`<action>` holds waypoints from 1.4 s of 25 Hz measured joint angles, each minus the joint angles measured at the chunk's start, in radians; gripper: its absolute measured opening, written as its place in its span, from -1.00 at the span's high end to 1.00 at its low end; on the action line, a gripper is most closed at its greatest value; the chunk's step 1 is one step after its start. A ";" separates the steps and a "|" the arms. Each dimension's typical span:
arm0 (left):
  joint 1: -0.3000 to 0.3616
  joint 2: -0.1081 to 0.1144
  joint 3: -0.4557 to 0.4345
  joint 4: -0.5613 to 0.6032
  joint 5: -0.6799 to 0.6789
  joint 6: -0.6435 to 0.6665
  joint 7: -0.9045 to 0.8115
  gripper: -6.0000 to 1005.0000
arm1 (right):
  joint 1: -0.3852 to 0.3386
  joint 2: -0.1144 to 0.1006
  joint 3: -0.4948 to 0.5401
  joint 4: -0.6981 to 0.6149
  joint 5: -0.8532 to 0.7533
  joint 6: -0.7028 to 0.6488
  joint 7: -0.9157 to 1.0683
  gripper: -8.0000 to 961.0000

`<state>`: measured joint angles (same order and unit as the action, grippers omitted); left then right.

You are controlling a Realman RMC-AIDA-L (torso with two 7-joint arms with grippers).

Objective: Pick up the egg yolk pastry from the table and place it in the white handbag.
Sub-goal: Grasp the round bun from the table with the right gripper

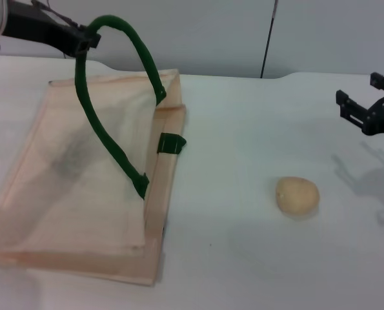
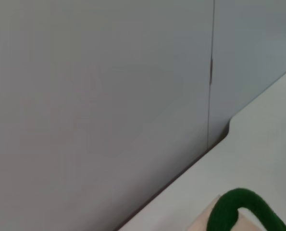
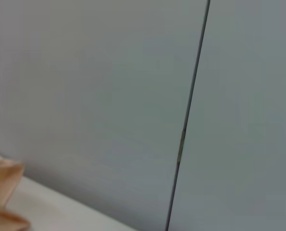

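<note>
The egg yolk pastry (image 1: 297, 196) is a small, round, pale yellow-beige ball with a matte, doughy surface. It sits alone on the white counter (image 1: 243, 258) at the lower right of the head view, well apart from the pale peach handbag (image 1: 82, 187), which lies flat at the left. The right hand (image 1: 358, 111) hangs at the right edge, above and right of the pastry, its fingers apart and empty. At the upper left, the left hand (image 1: 82, 40) is clamped on the bag's green handle (image 1: 104, 139), lifting it into an arch. The left wrist view shows only a bit of that handle (image 2: 243, 207) and wall; the right wrist view shows a bag corner (image 3: 3, 192), not the pastry.
</note>
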<state>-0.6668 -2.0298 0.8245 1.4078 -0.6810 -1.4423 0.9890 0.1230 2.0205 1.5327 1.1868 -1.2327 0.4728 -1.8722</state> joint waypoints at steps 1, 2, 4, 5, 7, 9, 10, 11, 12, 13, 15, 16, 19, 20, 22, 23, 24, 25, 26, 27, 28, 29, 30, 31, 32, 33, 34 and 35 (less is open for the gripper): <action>0.000 0.000 0.000 0.005 0.000 -0.003 -0.002 0.74 | -0.012 0.000 0.000 0.022 -0.048 0.004 0.043 -0.51; 0.001 0.000 0.000 0.013 0.000 -0.006 -0.006 0.74 | -0.023 0.001 -0.002 0.040 -0.084 0.009 0.076 -0.51; 0.002 0.000 0.000 0.027 0.000 -0.011 -0.010 0.74 | -0.048 0.001 -0.006 0.082 -0.148 0.031 0.141 -0.52; 0.003 0.000 0.000 0.034 0.000 -0.012 -0.012 0.74 | -0.058 0.001 -0.006 0.099 -0.175 0.047 0.168 -0.52; 0.004 0.000 -0.001 0.053 0.000 -0.016 -0.017 0.74 | -0.072 0.001 -0.003 0.122 -0.236 0.092 0.229 -0.53; 0.004 0.000 -0.001 0.073 0.000 -0.022 -0.022 0.74 | -0.074 0.001 -0.001 0.128 -0.288 0.130 0.276 -0.54; 0.004 0.000 -0.001 0.083 0.000 -0.025 -0.024 0.74 | -0.073 0.001 -0.001 0.128 -0.318 0.147 0.297 -0.55; 0.004 0.000 -0.001 0.095 0.000 -0.030 -0.026 0.74 | -0.071 0.001 -0.001 0.128 -0.348 0.161 0.318 -0.55; 0.004 0.000 -0.001 0.106 0.000 -0.033 -0.030 0.74 | -0.068 0.001 -0.001 0.127 -0.375 0.174 0.339 -0.56; 0.003 0.000 0.000 0.115 0.000 -0.037 -0.033 0.74 | -0.065 0.001 -0.001 0.127 -0.409 0.194 0.375 -0.56; 0.003 0.001 0.000 0.125 0.000 -0.039 -0.039 0.74 | -0.061 0.001 0.005 0.127 -0.459 0.232 0.433 -0.57; 0.003 0.001 0.001 0.130 0.000 -0.040 -0.040 0.74 | -0.058 0.001 0.011 0.127 -0.483 0.253 0.461 -0.60; 0.005 0.002 0.000 0.146 0.000 -0.046 -0.040 0.75 | -0.051 0.001 0.035 0.128 -0.528 0.316 0.516 -0.71; 0.005 0.002 0.000 0.152 0.000 -0.048 -0.041 0.75 | -0.049 0.001 0.043 0.128 -0.532 0.335 0.523 -0.74; 0.005 0.002 0.000 0.162 0.000 -0.050 -0.041 0.75 | -0.043 0.001 0.057 0.123 -0.537 0.379 0.530 -0.77; 0.005 0.002 0.000 0.164 0.000 -0.050 -0.041 0.75 | -0.039 0.001 0.059 0.119 -0.540 0.394 0.531 -0.79; 0.005 0.002 -0.001 0.164 0.000 -0.050 -0.042 0.75 | -0.034 0.001 0.059 0.114 -0.546 0.406 0.533 -0.80; 0.005 0.002 -0.001 0.164 -0.001 -0.050 -0.042 0.75 | -0.030 0.001 0.058 0.110 -0.552 0.415 0.535 -0.82; 0.005 0.002 -0.001 0.164 -0.002 -0.050 -0.042 0.75 | -0.026 0.001 0.056 0.108 -0.560 0.424 0.540 -0.83; 0.005 0.002 -0.001 0.165 -0.003 -0.050 -0.042 0.75 | -0.022 0.001 0.055 0.107 -0.567 0.433 0.546 -0.83; 0.005 0.002 -0.001 0.167 -0.005 -0.050 -0.042 0.75 | -0.018 0.002 0.054 0.106 -0.570 0.441 0.550 -0.83; 0.005 0.002 -0.001 0.170 -0.007 -0.050 -0.043 0.75 | -0.015 0.002 0.054 0.106 -0.572 0.447 0.554 -0.83; 0.005 0.002 -0.001 0.176 -0.010 -0.050 -0.043 0.75 | -0.012 0.002 0.054 0.105 -0.574 0.454 0.557 -0.83; 0.005 0.002 0.000 0.182 -0.012 -0.050 -0.043 0.75 | -0.009 0.002 0.053 0.104 -0.576 0.458 0.558 -0.82; 0.005 0.002 0.001 0.188 -0.013 -0.051 -0.043 0.75 | -0.005 0.002 0.054 0.096 -0.577 0.459 0.559 -0.82; 0.005 0.002 0.002 0.190 -0.014 -0.051 -0.043 0.75 | 0.001 0.002 0.054 0.086 -0.578 0.459 0.560 -0.82; 0.005 0.002 0.003 0.192 -0.015 -0.051 -0.043 0.75 | 0.008 0.002 0.055 0.072 -0.578 0.459 0.560 -0.82; 0.005 0.002 0.003 0.192 -0.017 -0.053 -0.043 0.75 | 0.021 0.002 0.057 0.050 -0.576 0.457 0.558 -0.82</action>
<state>-0.6622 -2.0280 0.8275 1.5997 -0.6977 -1.4948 0.9464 0.1439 2.0226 1.5895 1.2368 -1.8087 0.9298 -1.3142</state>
